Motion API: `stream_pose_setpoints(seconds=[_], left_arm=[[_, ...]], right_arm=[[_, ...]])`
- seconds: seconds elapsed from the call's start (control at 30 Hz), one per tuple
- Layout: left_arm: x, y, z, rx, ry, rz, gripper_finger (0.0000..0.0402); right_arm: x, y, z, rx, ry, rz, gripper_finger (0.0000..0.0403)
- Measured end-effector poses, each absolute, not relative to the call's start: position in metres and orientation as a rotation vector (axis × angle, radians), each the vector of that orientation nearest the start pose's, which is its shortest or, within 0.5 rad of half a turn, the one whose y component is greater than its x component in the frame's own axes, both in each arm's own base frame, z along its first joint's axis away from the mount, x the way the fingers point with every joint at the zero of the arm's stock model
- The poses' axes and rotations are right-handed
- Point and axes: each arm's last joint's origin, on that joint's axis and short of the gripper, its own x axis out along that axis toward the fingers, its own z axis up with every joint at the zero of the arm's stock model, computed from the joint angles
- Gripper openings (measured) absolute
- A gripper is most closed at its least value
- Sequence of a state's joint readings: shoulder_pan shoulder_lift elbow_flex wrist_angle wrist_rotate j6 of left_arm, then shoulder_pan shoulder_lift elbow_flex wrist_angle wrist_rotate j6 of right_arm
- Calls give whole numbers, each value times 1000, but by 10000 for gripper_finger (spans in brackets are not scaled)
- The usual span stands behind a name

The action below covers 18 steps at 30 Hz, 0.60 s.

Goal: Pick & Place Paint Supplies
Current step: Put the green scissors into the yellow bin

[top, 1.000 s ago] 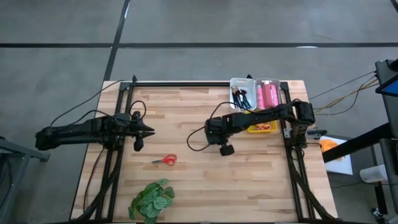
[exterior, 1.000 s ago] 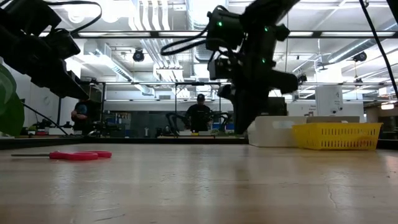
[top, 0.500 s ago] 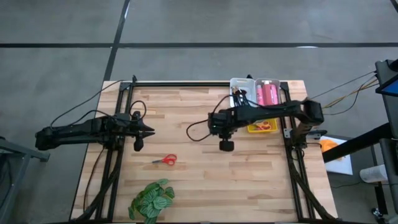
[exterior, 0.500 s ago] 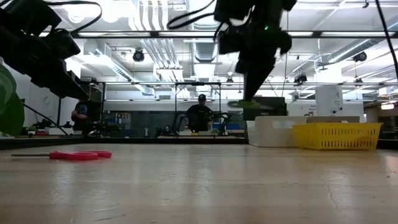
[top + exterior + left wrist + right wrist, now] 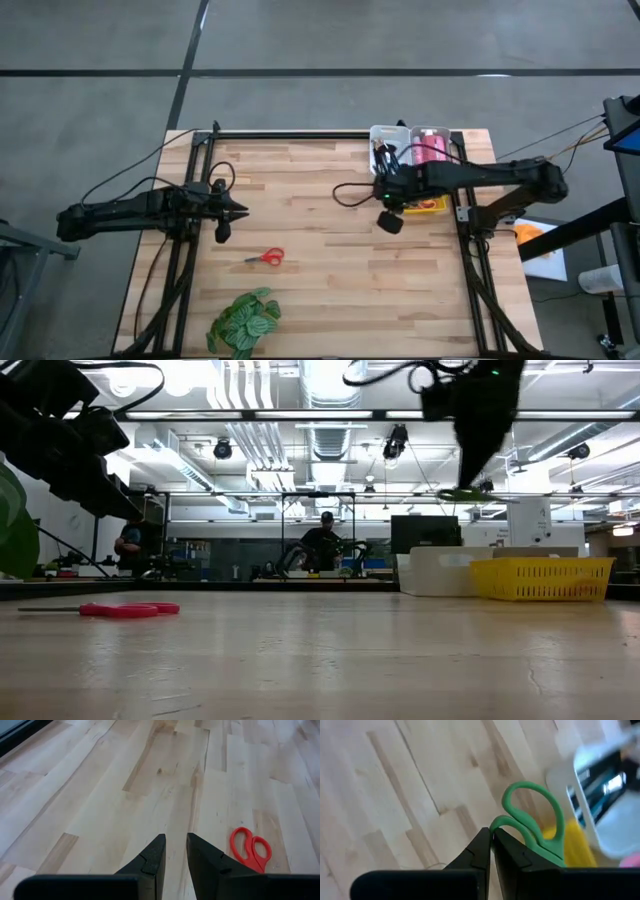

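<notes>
No legible text, label, brand, number or sign anywhere in these views.

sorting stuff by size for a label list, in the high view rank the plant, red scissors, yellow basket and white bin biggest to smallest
1. plant
2. white bin, though the right arm covers part of it
3. yellow basket, mostly hidden under the arm, so its place against the bin is unsure
4. red scissors
</notes>
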<state>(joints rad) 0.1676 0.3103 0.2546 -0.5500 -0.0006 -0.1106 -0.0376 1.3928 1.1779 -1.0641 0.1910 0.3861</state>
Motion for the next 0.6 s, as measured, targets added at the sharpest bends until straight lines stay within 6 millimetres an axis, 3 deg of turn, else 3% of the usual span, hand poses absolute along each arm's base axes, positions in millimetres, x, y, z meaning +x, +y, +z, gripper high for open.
stream_pose_setpoints(seconds=[0.3,0.6], left_arm=[[95,16,175,-159,596,196,80],[95,16,175,-159,596,197,81]], right_arm=[[199,-16,242,334,1216,-679,14],[187,-16,212,335,1225,-719,14]])
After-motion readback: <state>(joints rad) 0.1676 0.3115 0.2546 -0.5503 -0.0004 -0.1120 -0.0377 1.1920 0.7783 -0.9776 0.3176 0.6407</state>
